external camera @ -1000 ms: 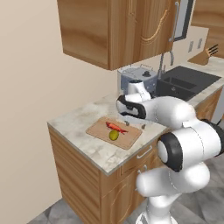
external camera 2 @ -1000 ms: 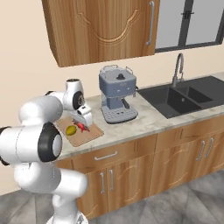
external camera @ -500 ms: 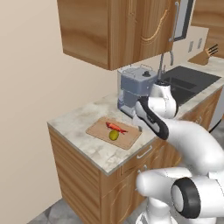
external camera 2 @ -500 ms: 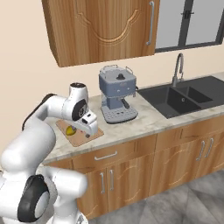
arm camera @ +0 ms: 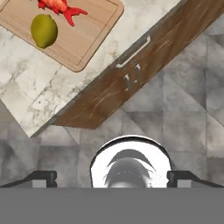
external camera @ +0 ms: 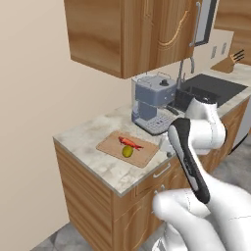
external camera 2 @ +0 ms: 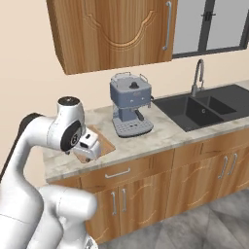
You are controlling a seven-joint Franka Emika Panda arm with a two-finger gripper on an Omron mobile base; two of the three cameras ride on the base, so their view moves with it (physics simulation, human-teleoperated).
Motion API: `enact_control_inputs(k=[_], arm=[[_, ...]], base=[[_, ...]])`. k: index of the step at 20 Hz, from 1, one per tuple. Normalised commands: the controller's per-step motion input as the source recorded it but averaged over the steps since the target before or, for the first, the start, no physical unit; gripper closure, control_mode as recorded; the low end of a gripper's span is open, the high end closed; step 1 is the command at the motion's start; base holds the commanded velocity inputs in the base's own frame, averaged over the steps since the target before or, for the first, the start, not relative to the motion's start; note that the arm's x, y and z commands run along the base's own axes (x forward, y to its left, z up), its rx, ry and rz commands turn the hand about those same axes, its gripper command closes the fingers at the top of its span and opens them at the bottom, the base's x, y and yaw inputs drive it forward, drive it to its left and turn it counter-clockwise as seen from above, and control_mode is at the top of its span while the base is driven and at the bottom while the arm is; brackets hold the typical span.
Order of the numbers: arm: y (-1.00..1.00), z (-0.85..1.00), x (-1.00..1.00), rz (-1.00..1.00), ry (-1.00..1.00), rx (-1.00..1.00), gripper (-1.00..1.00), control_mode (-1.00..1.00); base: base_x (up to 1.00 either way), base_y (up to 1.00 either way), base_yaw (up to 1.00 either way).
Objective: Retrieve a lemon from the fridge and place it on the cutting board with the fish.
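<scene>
The light-brown cutting board (arm camera: 87, 37) lies on the speckled counter, and shows also as cutting board (external camera: 130, 148). On it rests the yellow-green lemon (arm camera: 44, 30) (external camera: 127, 151), just beside the red-orange fish (arm camera: 59, 6) (external camera: 129, 142), with no gap that I can make out. My gripper (arm camera: 113, 177) is open with nothing between its fingertips (arm camera: 41, 177), which stand far apart. It hangs off the counter's front edge, looking down at the floor, away from the board. In the right base view the hand of the gripper (external camera 2: 88, 150) sits at the board's near corner. The fridge is out of view.
A blue-grey coffee machine (external camera: 152, 103) (external camera 2: 130, 104) stands right of the board. The dark sink (external camera 2: 204, 109) with its tap lies further right. Wooden wall cabinets (external camera 2: 112, 31) hang above. Below the counter edge are a drawer handle (arm camera: 133, 51) and grey floor tiles (arm camera: 183, 87).
The arm has swung back from above the board to the counter's front edge, gripper still open. Lemon and fish lie on the board as before.
</scene>
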Motion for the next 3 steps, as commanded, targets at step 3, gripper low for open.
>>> enact_control_inputs(k=[3], arm=[[0.00, 0.48, -0.77, 0.14, -0.11, -0.01, -1.00, -1.00]], base=[[0.00, 0.00, 0.00]])
